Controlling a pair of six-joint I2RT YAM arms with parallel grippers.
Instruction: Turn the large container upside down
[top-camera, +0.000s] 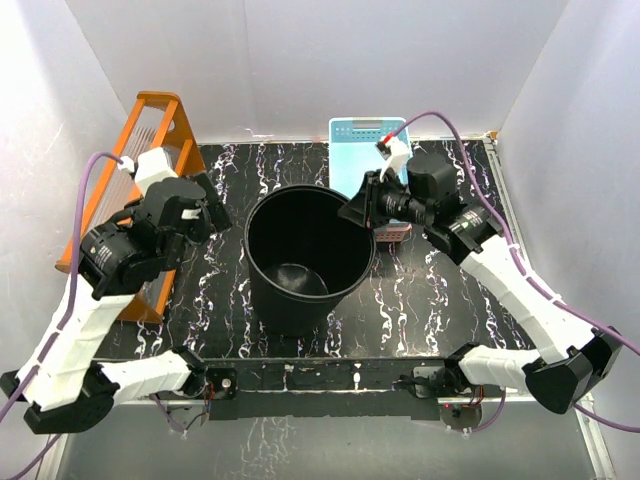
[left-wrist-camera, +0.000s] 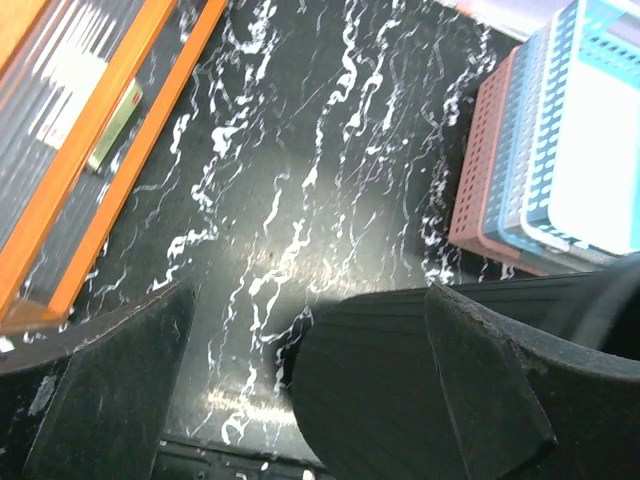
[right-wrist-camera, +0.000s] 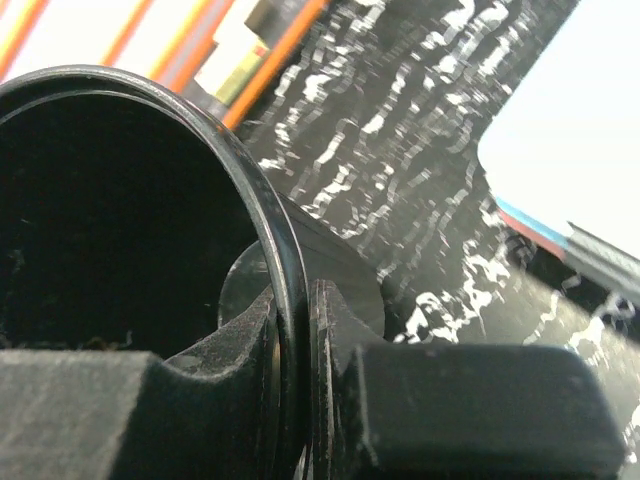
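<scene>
The large container (top-camera: 268, 290), a tall black round bin, is held slightly raised and tilted with its mouth up over the middle of the table. My right gripper (top-camera: 362, 212) is shut on its upper right rim. In the right wrist view one finger sits inside the rim (right-wrist-camera: 150, 85) and the other outside, the gripper (right-wrist-camera: 297, 330) pinching the wall. My left gripper (top-camera: 217, 215) hovers open just left of the bin. From the left wrist view its ribbed side (left-wrist-camera: 380, 390) lies partly between the wide-spread fingers (left-wrist-camera: 110, 390), not touched by either.
An orange rack (top-camera: 150, 150) stands along the left edge, close behind the left arm. Stacked perforated baskets (top-camera: 360, 135) lie at the back right, with a pink one (top-camera: 393, 232) under the right wrist. White walls enclose the marbled black table (top-camera: 430, 300).
</scene>
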